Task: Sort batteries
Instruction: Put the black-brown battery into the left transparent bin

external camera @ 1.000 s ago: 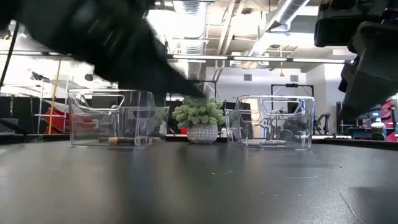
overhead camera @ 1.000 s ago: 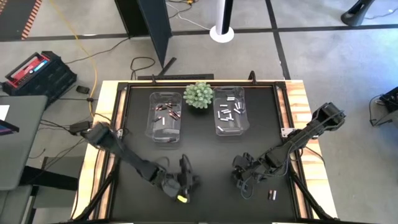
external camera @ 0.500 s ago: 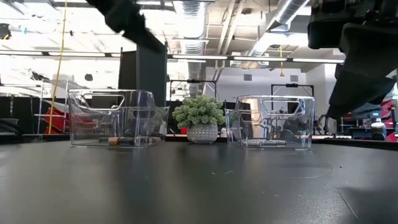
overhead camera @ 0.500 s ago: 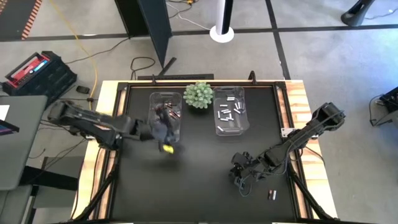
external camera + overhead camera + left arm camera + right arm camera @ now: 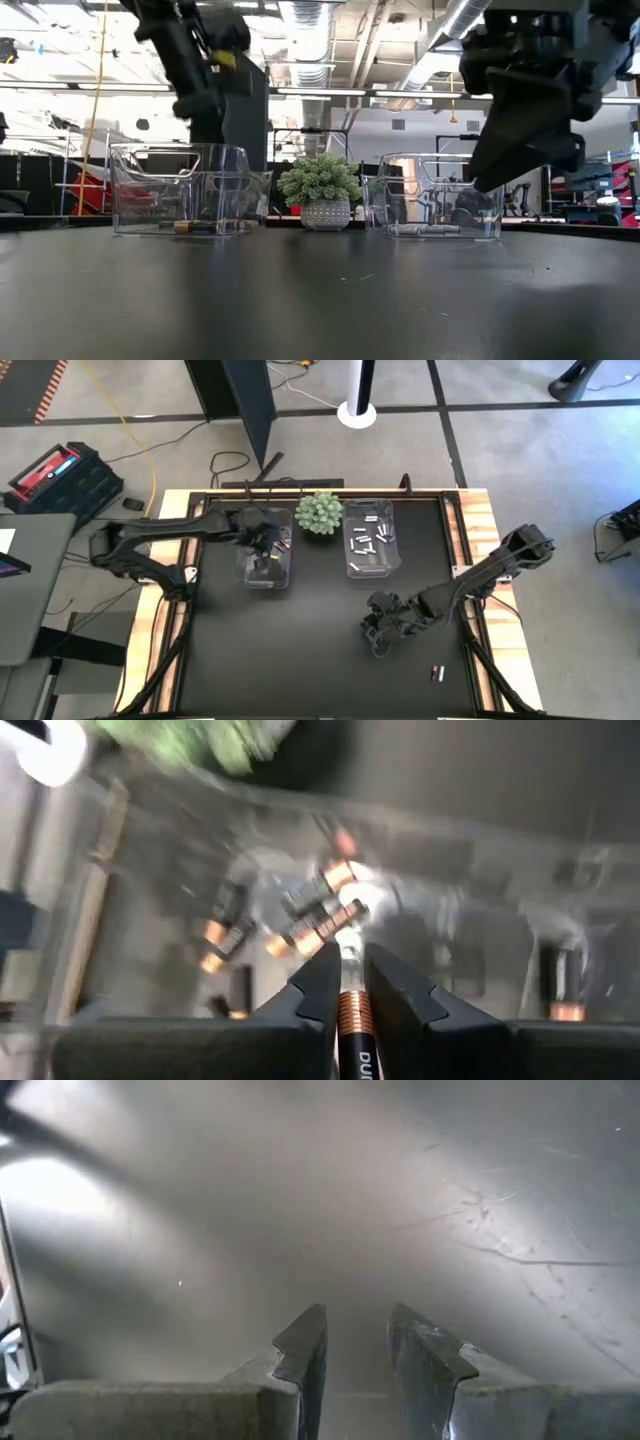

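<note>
black matting covers the bench (image 5: 320, 660), framed by pale wood. two clear plastic bins stand at the far side with a green spiky plant (image 5: 319, 512) between them. the left bin (image 5: 268, 572) holds dark batteries with copper ends (image 5: 277, 543); the right bin (image 5: 372, 567) holds pale silver batteries (image 5: 366, 542).

the left gripper (image 5: 262, 546) hangs above the left bin, its arm reaching in from the bench's left edge. in the left wrist view its fingers (image 5: 312, 988) are closed on a dark battery with a copper end (image 5: 351, 1018), held lengthwise between them and pointing down at the heap of like cells in the bin.

the right gripper (image 5: 378, 630) hovers over the bare mat in the near right part of the bench, well apart from both bins. in the right wrist view its fingers (image 5: 303, 1350) stand parted with nothing between them, only scratched mat below.

two more batteries lie side by side on the mat near the right front corner, near the right gripper but not touching it.
</note>
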